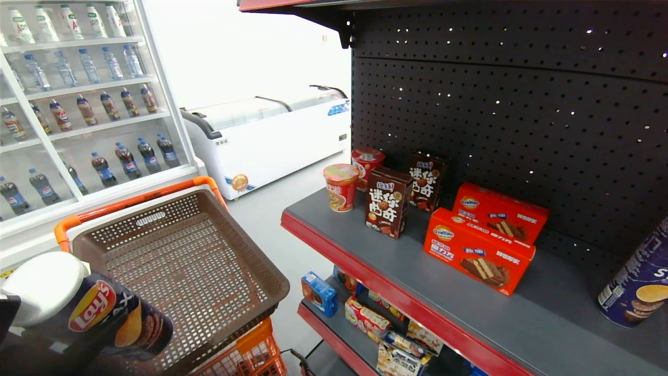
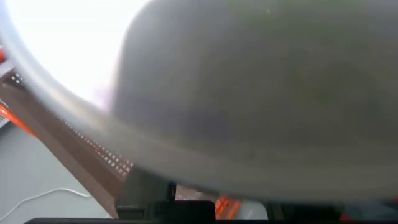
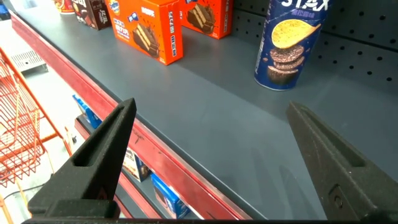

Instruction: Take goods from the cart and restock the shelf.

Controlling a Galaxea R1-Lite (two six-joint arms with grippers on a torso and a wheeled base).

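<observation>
A dark blue chips can [image 1: 99, 313] with a white lid hangs tilted over the near left corner of the cart's brown basket [image 1: 188, 250]. My left gripper [image 1: 36, 334] is shut on it from below, mostly hidden by the can, whose blurred body [image 2: 261, 93] looms close in the left wrist view. My right gripper [image 3: 214, 168] stands open with nothing between its fingers, over the front edge of the grey shelf [image 3: 205, 118]. A second chips can [image 1: 639, 282] [image 3: 289, 43] stands upright on the shelf at the far right.
The shelf [image 1: 355, 240] holds two orange boxes [image 1: 477, 250], two brown boxes [image 1: 387, 202] and two noodle cups [image 1: 341, 186]. A black pegboard [image 1: 496, 104] backs it. More goods lie on the lower shelf [image 1: 365, 318]. A drinks fridge [image 1: 78, 104] and a chest freezer [image 1: 271, 141] stand behind.
</observation>
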